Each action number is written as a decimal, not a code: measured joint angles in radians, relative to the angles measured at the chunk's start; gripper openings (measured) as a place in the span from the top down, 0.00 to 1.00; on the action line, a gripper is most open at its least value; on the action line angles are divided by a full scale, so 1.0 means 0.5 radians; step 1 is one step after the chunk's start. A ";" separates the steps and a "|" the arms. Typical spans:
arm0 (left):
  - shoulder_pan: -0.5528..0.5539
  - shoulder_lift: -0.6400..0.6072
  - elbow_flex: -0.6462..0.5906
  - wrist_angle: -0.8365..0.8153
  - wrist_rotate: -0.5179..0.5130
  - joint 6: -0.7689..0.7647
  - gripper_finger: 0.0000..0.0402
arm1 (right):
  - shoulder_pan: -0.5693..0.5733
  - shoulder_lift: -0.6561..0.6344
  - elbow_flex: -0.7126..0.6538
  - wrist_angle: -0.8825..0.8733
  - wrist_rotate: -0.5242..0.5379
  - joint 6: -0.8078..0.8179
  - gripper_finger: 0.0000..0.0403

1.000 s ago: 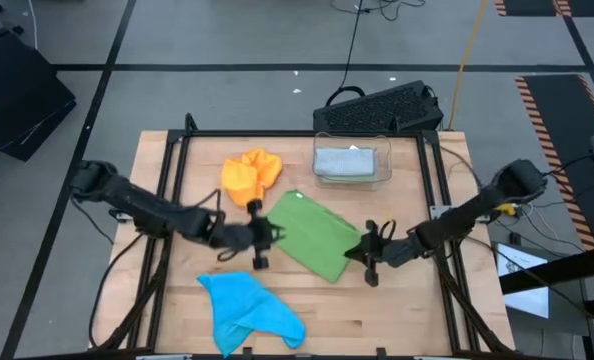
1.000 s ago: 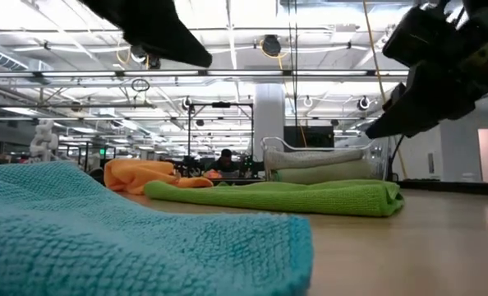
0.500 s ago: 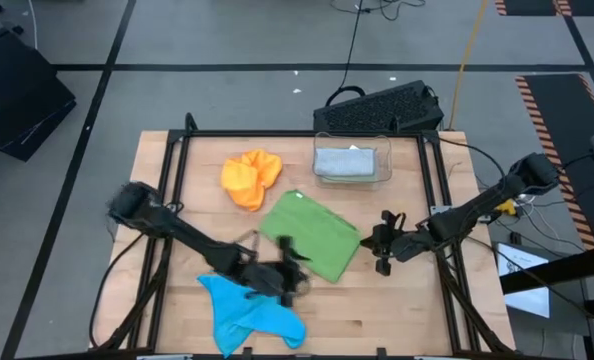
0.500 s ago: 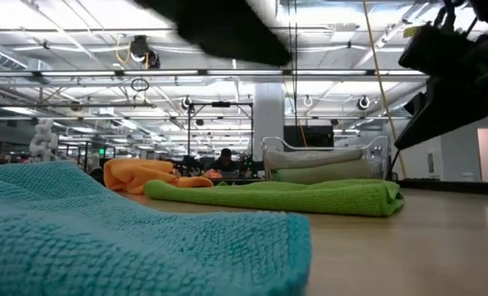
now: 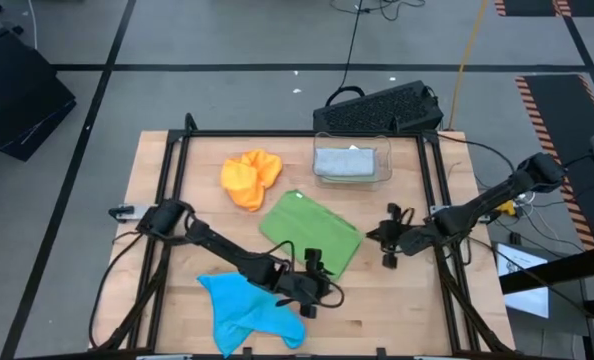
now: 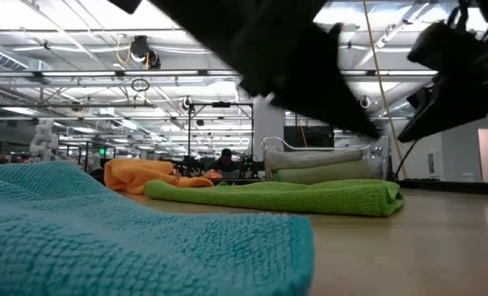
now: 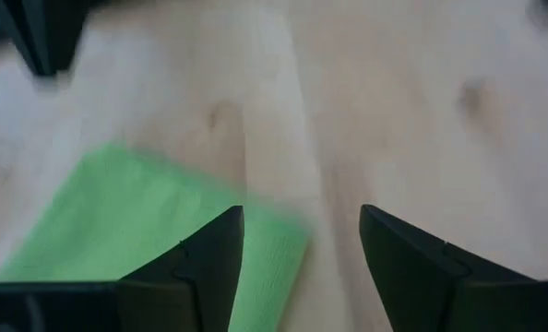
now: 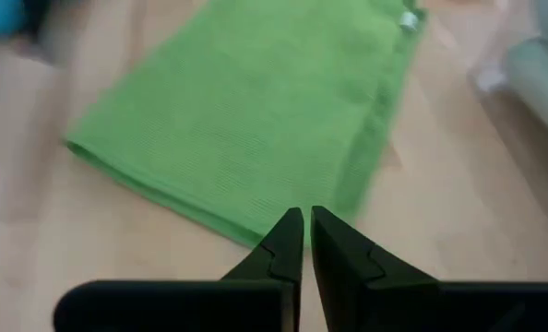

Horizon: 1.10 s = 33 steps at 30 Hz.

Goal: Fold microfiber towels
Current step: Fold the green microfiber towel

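Two robot arms over a wooden desk (image 5: 397,310) with towels.
Folded green towel (image 5: 312,234) lies mid-desk; left claw (image 5: 315,285), open and empty, hovers at its 6 o'clock beside the crumpled blue towel (image 5: 249,310). Right claw (image 5: 390,240), closed and empty, waits at 3 o'clock. Orange towel (image 5: 249,177) lies at 11.

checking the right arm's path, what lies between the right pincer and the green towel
Only bare wooden table: in the high view the right pincer, shut, sits just beside the folded green towel, with nothing between them.
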 joint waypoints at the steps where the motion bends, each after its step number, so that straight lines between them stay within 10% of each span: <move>1: 0.003 0.001 -0.001 -0.040 0.002 0.003 0.45 | -0.005 0.000 -0.001 0.056 -0.004 -0.008 0.96; 33: 0.091 0.193 0.047 0.102 0.170 0.099 0.50 | -0.002 -0.130 -0.217 0.438 -0.031 -0.205 0.96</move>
